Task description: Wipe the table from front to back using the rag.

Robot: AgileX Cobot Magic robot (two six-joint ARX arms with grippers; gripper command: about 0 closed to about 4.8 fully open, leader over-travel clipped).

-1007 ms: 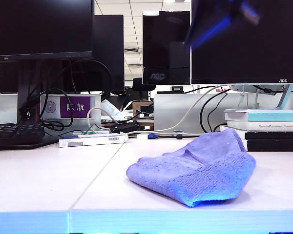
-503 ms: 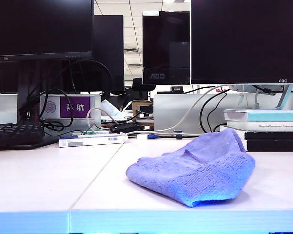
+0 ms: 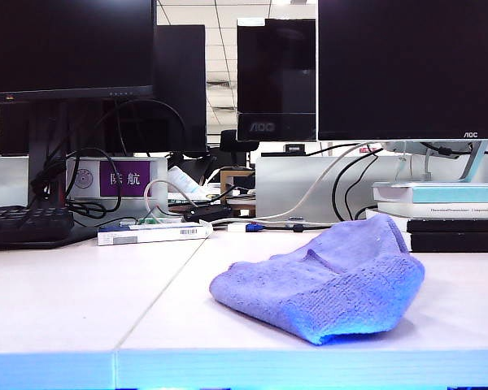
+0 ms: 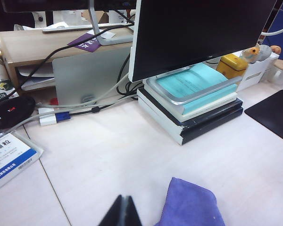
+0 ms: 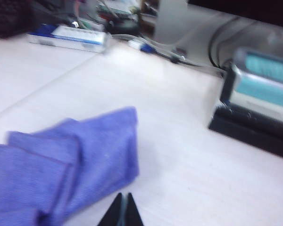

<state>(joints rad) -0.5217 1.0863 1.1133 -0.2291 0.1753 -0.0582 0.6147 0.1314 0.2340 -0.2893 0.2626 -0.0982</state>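
Exterior view shows the crumpled lavender microfibre rag (image 3: 321, 286) lying free on the pale two-panel table (image 3: 73, 305), just before the stacked books (image 3: 455, 215); no arm appears. Wrist views add both grippers, left (image 4: 122, 212) and right (image 5: 123, 210), pinched closed, empty, above the rag. Open before descending; grip its centre.

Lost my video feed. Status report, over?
Left gripper shut, empty, beside the rag. Right gripper shut, empty, above the table. Rag crumpled, unheld. Stacked books just behind it.
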